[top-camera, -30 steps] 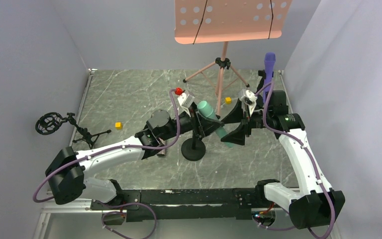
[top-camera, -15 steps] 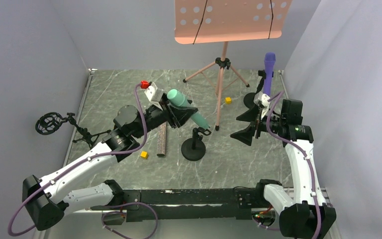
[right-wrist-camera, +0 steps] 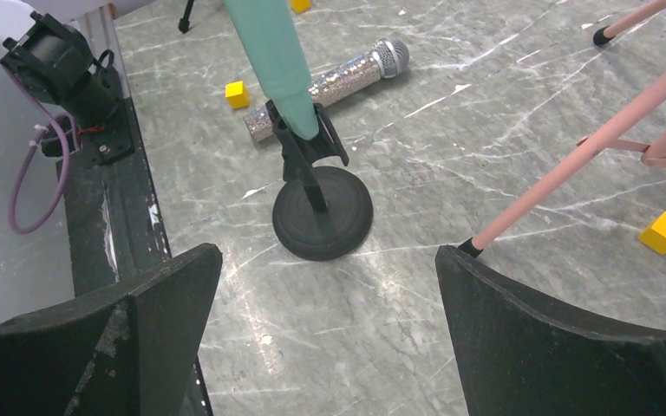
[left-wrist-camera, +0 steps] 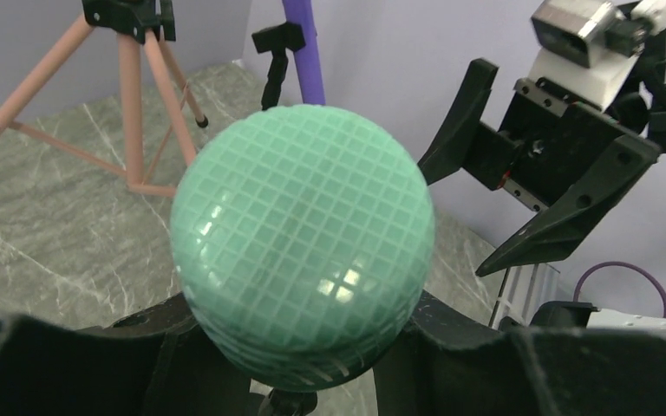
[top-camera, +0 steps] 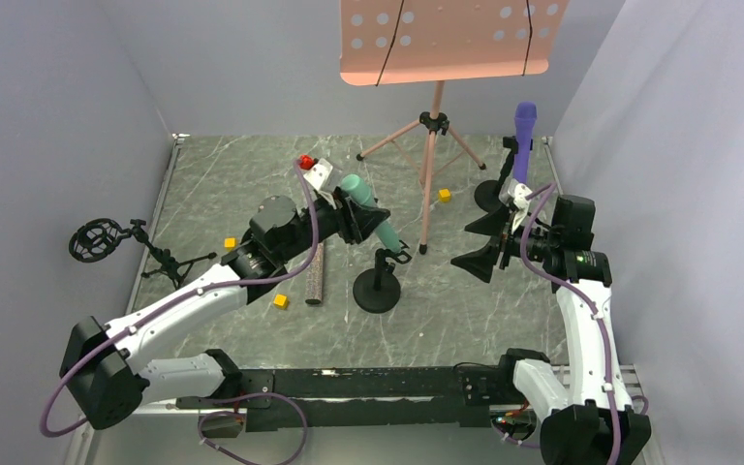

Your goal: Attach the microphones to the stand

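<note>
My left gripper (top-camera: 366, 215) is shut on the mint-green microphone (top-camera: 368, 211), gripping just below its head (left-wrist-camera: 303, 260) and holding it tilted. The handle's lower end (right-wrist-camera: 273, 61) sits in the clip (right-wrist-camera: 308, 143) of a small black round-base stand (top-camera: 378, 289). The glittery microphone (top-camera: 315, 273) with its silver head (right-wrist-camera: 388, 57) lies on the table left of that stand. The purple microphone (top-camera: 524, 136) stands upright in a holder at the back right and also shows in the left wrist view (left-wrist-camera: 303, 52). My right gripper (top-camera: 484, 242) is open and empty, right of the stand (right-wrist-camera: 328, 256).
A pink music stand (top-camera: 436, 126) on a tripod stands at the back; one leg (right-wrist-camera: 572, 173) reaches near the stand. A black shock-mount stand (top-camera: 97, 239) is at the far left. Small yellow cubes (top-camera: 231, 242) (top-camera: 279, 301) (top-camera: 444, 195) lie on the marble table (top-camera: 252, 184).
My left arm swung the mint-green microphone back and left, then brought its lower end down to the stand's clip. My right gripper drew back to the right, away from the microphone.
</note>
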You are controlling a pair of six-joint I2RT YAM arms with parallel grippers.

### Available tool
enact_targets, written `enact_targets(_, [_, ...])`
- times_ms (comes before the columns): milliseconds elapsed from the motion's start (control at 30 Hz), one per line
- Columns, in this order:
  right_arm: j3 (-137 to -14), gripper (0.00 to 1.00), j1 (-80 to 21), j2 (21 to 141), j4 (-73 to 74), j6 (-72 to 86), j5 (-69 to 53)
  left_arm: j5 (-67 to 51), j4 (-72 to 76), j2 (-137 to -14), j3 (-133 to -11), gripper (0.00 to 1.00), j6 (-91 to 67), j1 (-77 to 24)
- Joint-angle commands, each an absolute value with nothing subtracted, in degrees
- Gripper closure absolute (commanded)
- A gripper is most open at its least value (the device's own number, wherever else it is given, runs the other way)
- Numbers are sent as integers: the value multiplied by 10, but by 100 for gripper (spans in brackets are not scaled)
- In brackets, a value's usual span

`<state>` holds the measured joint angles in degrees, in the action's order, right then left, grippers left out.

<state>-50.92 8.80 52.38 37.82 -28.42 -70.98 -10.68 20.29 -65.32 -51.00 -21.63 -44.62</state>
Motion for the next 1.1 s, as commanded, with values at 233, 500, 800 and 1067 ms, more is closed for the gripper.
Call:
enact_targets(233, [-508, 0, 93, 516, 354, -281, -719, -160, 237, -688, -516, 100, -217, -441])
enact_targets(500, [-506, 0, 94, 517, 352, -281, -718, -164, 268, -699, -474, 100, -240, -440])
enact_targets(800, [-491, 0, 89, 525, 375, -339, -743, -194, 294, -686, -458, 100, -246, -431])
enact_targets(1067, [-465, 1, 35, 545, 404, -494, -744, -181, 275, -658, -461, 100, -217, -419])
